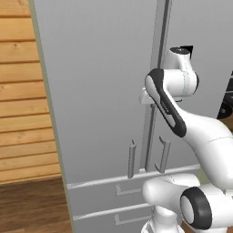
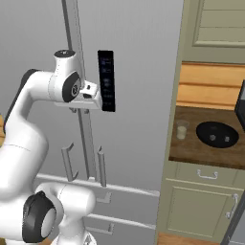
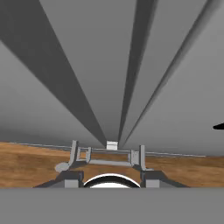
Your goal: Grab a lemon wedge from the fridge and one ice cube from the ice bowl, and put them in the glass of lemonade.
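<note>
White arm sections fill the lower right of the left base view, the hand raised against the shut grey fridge near its door handles; its doors hide the lemon wedge, probably light, soft and slippery. From the right, the gripper meets the door seam, while glass and black bowl sit on the counter near its fridge-side edge. Looking down the doors, I can tell that the jaws are spread.

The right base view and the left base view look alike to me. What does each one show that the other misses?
The right one adds a wooden counter with a glass of lemonade and a black ice bowl, over green cabinets. The left one adds a wooden wall and floor. Both show the grey fridge, doors shut, and the arm at its handles.
</note>
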